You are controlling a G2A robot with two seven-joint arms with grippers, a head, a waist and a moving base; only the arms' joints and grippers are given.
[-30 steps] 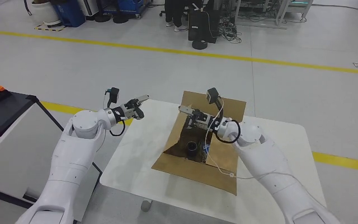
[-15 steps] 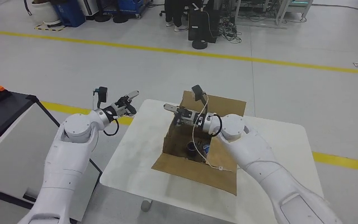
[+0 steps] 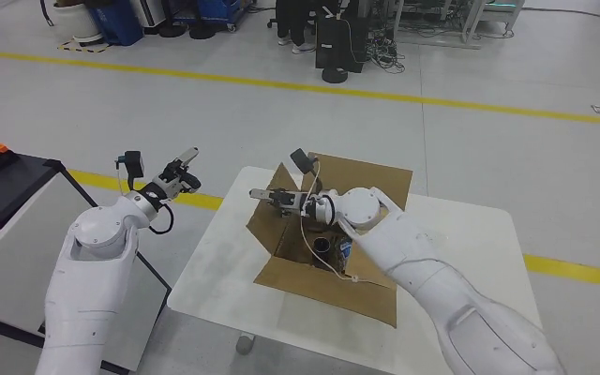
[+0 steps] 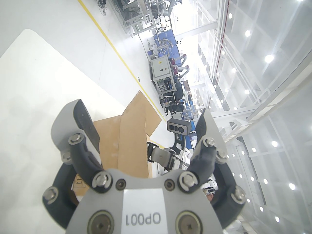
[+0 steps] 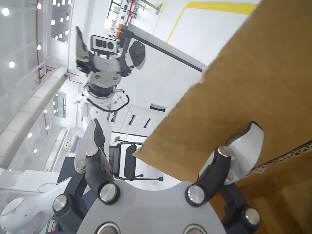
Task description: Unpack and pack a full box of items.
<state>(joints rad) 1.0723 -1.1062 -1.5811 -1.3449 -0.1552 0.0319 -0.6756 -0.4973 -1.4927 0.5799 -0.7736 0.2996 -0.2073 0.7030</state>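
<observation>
1. My right gripper (image 3: 259, 194) sits at the left flap (image 5: 219, 74) of the box (image 3: 364, 175). The flap stands up on the side toward my left arm.
2. My right fingers (image 5: 248, 137) are spread wide. The flap's ragged edge runs between them: one finger lies by the cardboard face and the other hangs in open air. They are not clamped on anything.
3. My left gripper (image 4: 143, 113) is raised out past the left edge of the table (image 3: 220, 277), well apart from the box. Its fingers are released, with nothing between them.
4. The box rests on the white table near its middle, with the near flap folded outward and the top open.
5. Down inside the box there is a dark round item (image 3: 322, 247) with a blue item (image 3: 345, 250) just beside it. I cannot tell what either one is.
</observation>
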